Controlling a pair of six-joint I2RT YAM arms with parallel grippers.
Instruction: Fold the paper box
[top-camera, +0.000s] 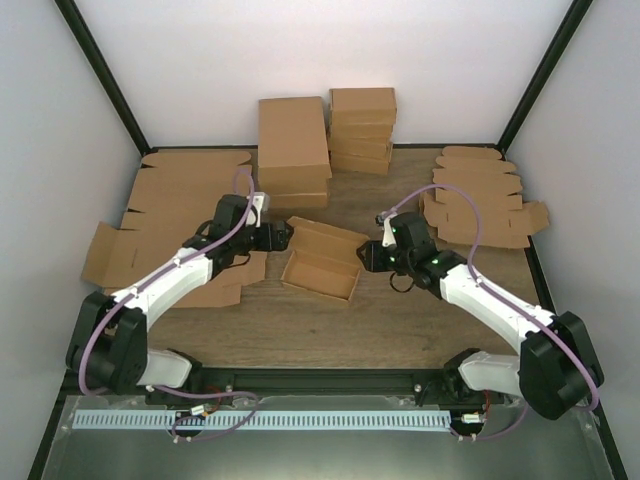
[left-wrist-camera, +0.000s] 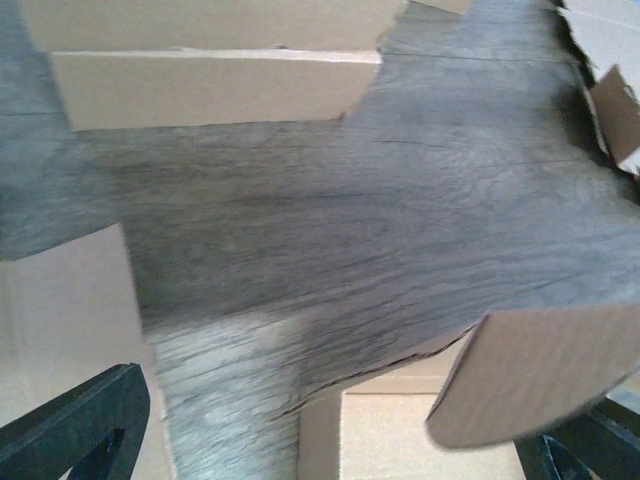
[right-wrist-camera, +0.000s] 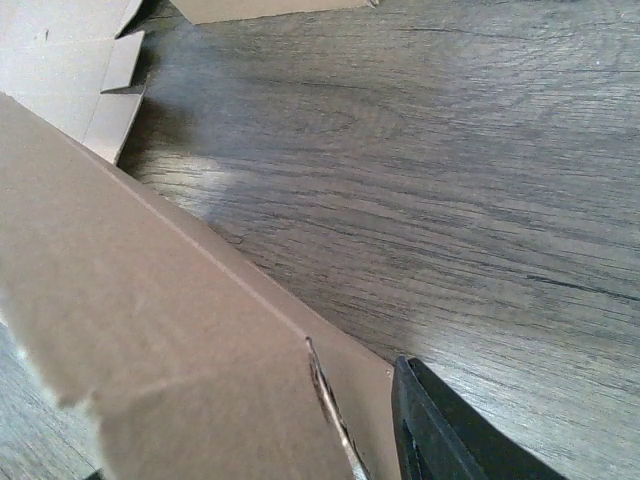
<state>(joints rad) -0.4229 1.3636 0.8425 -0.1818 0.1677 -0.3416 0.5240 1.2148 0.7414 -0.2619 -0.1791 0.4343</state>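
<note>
The paper box lies in the middle of the table as a shallow brown tray, its lid panel raised along the far side. My left gripper stands at its left end, open wide. In the left wrist view both fingers show at the bottom corners, with a rounded flap of the box beside the right one and nothing gripped. My right gripper is at the box's right end. There the box wall fills the gap between the jaws and one black finger presses its outer face; the other finger is hidden.
Two stacks of finished brown boxes stand at the back. Flat cardboard blanks lie at the left, by the left arm, and in a pile at the right. Walls enclose the table on three sides.
</note>
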